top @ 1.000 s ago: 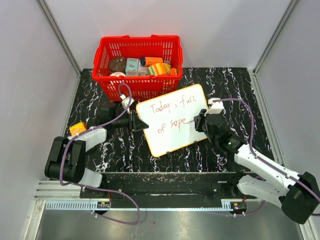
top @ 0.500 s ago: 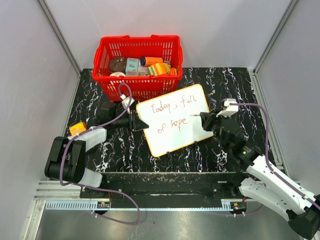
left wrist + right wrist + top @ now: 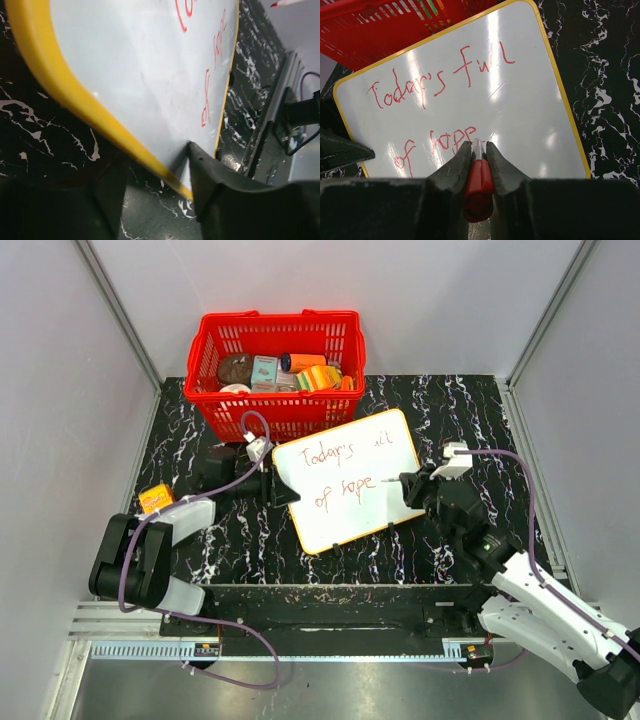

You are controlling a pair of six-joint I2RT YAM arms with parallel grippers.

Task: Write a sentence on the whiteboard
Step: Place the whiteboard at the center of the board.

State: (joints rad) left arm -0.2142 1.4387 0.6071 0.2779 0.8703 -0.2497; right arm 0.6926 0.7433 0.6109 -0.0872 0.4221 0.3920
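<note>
At three o'clock of the whiteboard, right gripper is clamping the marker, sentence seemingly finished; left gripper straddling its nine-o'clock edge, grip unclear; next calls for lifting clear without smearing.

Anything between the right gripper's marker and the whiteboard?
Nothing visible. The marker in the right gripper points at the whiteboard near the lower line of the sentence; the left gripper is off at the board's left edge.
</note>
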